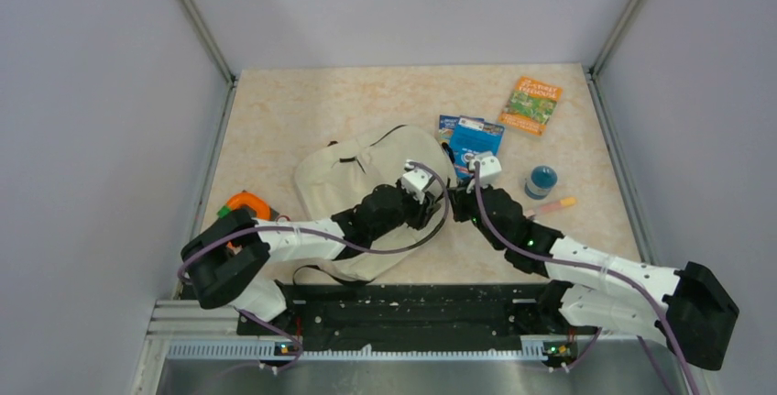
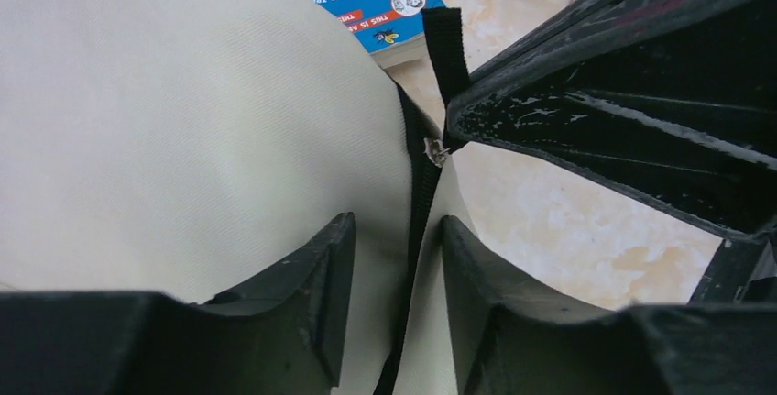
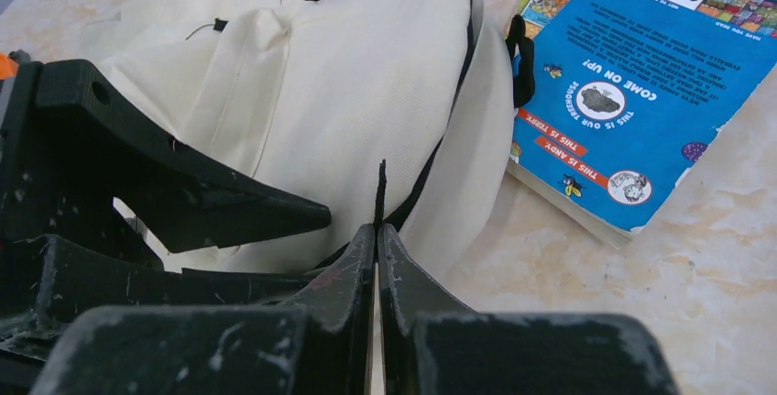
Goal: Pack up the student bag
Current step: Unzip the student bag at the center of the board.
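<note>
The student bag [image 1: 366,175], cream fabric with black zipper lines, lies flat mid-table. My left gripper [image 2: 397,230] hangs over its right edge, open, its jaws straddling the black zipper line [image 2: 420,193] with cream fabric between them. My right gripper [image 3: 377,228] is shut on the thin black zipper pull tab [image 3: 380,180], which sticks up from between its fingertips. In the left wrist view the right gripper's tip [image 2: 451,137] sits at the small metal slider [image 2: 434,151]. In the top view both grippers [image 1: 434,204] [image 1: 461,202] meet at the bag's right edge.
A blue book [image 1: 472,138] lies against the bag's far right corner, a green and orange book [image 1: 530,104] farther back. A blue jar [image 1: 541,181] and a pink marker [image 1: 552,205] sit right of the right arm. An orange object [image 1: 246,204] lies at the left.
</note>
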Controlling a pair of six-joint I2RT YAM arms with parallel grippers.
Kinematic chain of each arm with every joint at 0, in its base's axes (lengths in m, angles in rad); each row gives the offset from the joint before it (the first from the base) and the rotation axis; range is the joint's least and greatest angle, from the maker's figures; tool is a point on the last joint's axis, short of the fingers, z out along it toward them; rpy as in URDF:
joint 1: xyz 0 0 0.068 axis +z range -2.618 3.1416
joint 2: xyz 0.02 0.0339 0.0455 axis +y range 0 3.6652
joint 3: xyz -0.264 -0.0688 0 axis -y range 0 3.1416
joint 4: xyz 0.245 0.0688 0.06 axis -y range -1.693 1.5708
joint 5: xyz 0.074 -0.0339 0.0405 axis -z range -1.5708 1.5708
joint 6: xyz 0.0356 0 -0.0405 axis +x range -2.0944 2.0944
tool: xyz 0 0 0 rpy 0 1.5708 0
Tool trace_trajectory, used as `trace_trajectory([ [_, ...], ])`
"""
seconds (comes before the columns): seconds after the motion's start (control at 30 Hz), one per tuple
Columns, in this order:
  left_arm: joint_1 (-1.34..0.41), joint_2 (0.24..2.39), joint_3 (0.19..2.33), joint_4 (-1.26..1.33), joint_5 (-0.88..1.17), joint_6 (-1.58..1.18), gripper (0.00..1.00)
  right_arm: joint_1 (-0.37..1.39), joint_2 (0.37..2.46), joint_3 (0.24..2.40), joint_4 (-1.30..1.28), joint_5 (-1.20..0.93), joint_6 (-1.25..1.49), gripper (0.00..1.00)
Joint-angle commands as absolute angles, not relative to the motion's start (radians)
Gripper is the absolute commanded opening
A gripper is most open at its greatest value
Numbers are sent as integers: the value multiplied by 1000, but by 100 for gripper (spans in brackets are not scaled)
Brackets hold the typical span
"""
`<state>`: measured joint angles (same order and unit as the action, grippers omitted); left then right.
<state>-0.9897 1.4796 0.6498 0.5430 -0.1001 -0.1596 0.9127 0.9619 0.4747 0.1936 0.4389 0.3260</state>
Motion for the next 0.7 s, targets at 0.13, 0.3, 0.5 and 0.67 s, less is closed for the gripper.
trace_trajectory([
  [0.13,-1002,1460,645,661,-174,-169,14,904,939,456,238,435,343,0],
  [0.3,-1003,1449,637,594,-186,-162,0,903,976,482,229,468,351,0],
  [0.5,-1003,1407,592,556,-160,-184,0,888,1062,567,153,567,339,0],
  [0.67,-1003,1381,554,538,-146,-207,0,839,1113,605,155,533,340,0],
])
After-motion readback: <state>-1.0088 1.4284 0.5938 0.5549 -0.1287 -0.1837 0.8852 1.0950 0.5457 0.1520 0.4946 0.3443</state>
